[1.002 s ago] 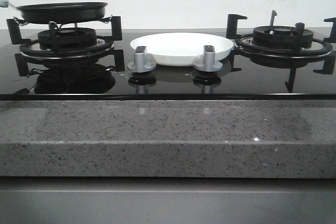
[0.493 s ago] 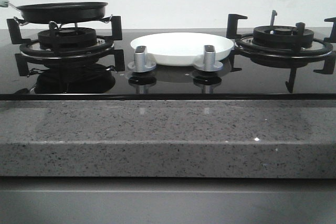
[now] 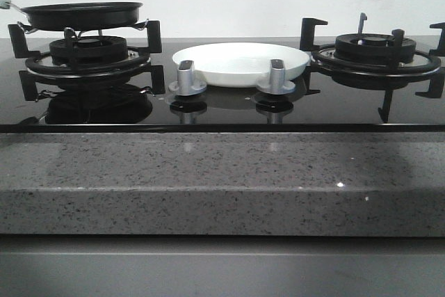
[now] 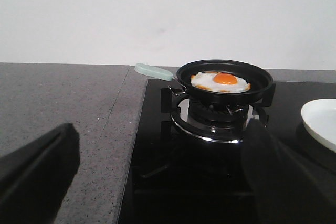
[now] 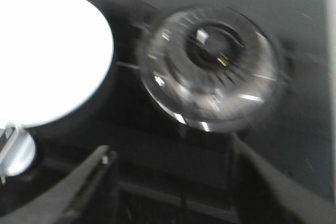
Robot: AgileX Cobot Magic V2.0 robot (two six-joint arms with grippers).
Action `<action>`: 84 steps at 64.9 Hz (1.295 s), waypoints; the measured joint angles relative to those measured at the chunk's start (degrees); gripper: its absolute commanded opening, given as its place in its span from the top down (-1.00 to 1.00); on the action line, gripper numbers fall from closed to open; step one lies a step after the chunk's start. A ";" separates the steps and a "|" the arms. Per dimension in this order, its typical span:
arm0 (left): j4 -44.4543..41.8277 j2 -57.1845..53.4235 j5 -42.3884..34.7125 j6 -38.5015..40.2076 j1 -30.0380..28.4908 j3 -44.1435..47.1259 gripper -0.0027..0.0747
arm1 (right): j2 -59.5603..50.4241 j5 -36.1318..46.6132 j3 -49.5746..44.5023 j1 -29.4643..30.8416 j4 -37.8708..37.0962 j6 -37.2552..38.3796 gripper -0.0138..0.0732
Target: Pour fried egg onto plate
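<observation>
Black glass hob set in a speckled grey counter, white wall behind.
Fried egg lies in the frying pan on the left burner, soft and probably slippery; best gripped by the pale handle. Plate waits empty. Both the left gripper and the right gripper are spread, holding nothing.

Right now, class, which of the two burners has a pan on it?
The left burner: the black frying pan holding the fried egg sits there. The right burner is bare.

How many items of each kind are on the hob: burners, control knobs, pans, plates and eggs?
Black gas burners with pan supports: 2
Silver control knobs: 2
Black frying pan with pale green handle: 1
Round glossy white plate: 1
Fried egg with orange yolk, lying in the pan: 1
Total: 7
</observation>
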State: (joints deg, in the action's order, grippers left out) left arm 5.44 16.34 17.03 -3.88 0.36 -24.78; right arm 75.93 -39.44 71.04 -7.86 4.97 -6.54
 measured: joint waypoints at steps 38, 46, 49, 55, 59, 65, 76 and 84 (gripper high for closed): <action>0.00 0.00 0.00 0.00 0.00 0.00 -0.67 | 40.21 -30.97 50.98 -2.09 9.02 -7.15 -0.15; 0.10 0.00 0.00 0.00 0.00 0.00 -0.67 | 44.38 -31.37 54.33 -2.48 9.02 -7.15 -0.02; 0.10 0.00 0.00 0.00 0.00 0.00 -0.67 | 45.31 -31.79 54.58 -2.48 9.02 -7.15 0.00; 0.10 0.00 0.00 0.00 0.00 0.00 -0.67 | 46.63 -31.91 54.80 -2.57 9.02 -7.59 0.00; 0.10 0.00 0.00 0.00 0.00 0.00 -0.67 | 47.36 -31.94 54.80 -2.57 9.02 -8.17 0.00; 0.10 0.00 0.00 0.00 0.00 0.00 -0.67 | 48.48 -31.94 54.80 -2.57 9.02 -8.72 0.00; 0.10 0.00 0.00 0.00 0.00 0.00 -0.67 | 50.43 -31.94 54.80 -2.57 9.02 -9.16 0.00; 0.10 0.00 0.00 0.00 0.00 0.00 -0.67 | 51.67 -31.94 54.80 -2.57 9.02 -9.29 0.00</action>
State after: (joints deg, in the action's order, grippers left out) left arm 5.54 16.34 17.03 -3.88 0.36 -24.78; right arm 127.60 -71.38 125.84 -10.43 13.99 -15.83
